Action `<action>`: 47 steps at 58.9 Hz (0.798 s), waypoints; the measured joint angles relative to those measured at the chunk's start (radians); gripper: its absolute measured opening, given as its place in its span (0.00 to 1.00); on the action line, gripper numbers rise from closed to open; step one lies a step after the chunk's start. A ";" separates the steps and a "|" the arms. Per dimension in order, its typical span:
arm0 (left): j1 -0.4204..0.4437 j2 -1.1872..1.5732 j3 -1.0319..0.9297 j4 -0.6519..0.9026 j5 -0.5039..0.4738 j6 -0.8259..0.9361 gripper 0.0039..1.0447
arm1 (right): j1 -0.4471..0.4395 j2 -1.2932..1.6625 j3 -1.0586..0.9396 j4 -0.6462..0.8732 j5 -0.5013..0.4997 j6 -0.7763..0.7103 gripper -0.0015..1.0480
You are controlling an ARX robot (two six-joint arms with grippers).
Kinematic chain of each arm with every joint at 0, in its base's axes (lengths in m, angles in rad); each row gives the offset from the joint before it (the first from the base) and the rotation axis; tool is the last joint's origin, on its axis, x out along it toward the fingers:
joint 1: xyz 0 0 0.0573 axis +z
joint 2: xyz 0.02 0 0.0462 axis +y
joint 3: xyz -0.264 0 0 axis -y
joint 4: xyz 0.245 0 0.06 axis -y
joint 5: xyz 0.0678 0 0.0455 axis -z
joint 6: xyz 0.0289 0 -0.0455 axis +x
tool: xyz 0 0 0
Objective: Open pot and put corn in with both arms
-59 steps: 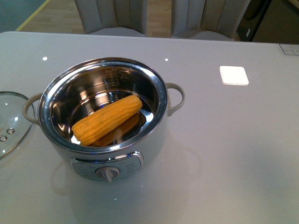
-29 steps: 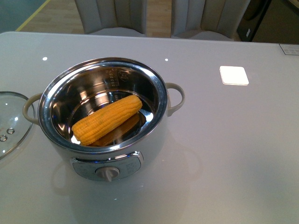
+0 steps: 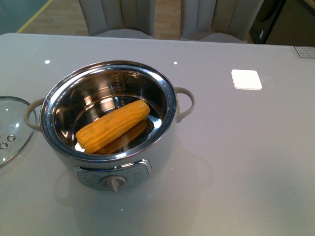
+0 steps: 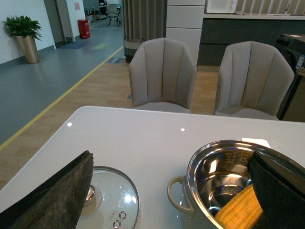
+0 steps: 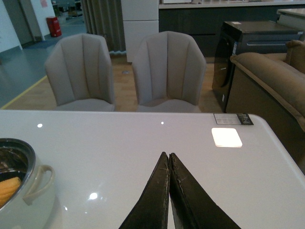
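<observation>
The left tool (image 4: 167, 191) is spread wide, with one finger over the glass lid (image 4: 112, 200) and the other by the pot (image 3: 108, 123). The right tool (image 5: 168, 164) is pressed together over the bare counter (image 5: 143, 138). The corn (image 3: 112, 126) lies slanted inside the open pot (its lid sits just beside it, on the left).

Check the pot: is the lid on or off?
Off. The pot is open with the corn inside; the lid lies on the table beside it.
</observation>
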 joint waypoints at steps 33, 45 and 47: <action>0.000 0.000 0.000 0.000 0.000 0.000 0.94 | 0.000 -0.211 0.000 -0.217 0.000 0.000 0.02; 0.000 0.000 0.000 0.000 0.000 0.000 0.94 | 0.000 -0.212 0.000 -0.217 0.000 -0.002 0.08; 0.000 0.000 0.000 0.000 0.000 0.000 0.94 | 0.000 -0.212 0.000 -0.217 0.000 -0.002 0.13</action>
